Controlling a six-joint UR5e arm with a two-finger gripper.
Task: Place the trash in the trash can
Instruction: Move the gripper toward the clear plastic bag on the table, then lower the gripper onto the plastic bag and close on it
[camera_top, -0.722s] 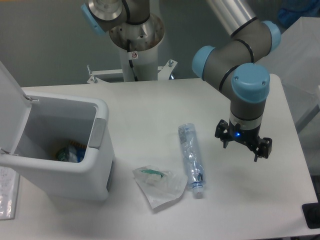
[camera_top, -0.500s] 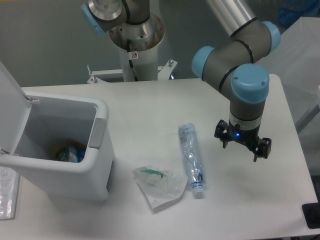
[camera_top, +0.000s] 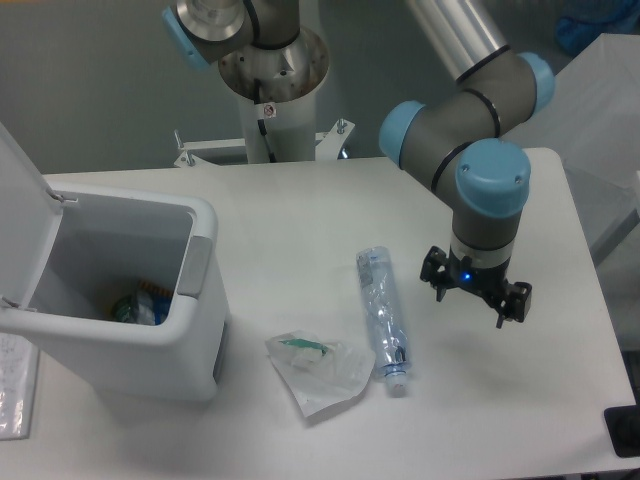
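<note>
Above the tabletop (camera_top: 300, 215), just right of the crushed bottle (camera_top: 383, 318), my hand (camera_top: 476, 293) hangs with fingers spread apart, holding nothing. Both lie flat, the wrapper (camera_top: 318, 371) between the bottle and the trash can (camera_top: 120, 290), whose lid stands up.

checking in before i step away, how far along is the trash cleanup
Done: the trash can has its lid open, with some colourful items already at the bottom. In hand: nothing; the claw is open and empty, above the table right of the crushed bottle. Left: both the bottle and the crumpled wrapper lie on the table.
</note>
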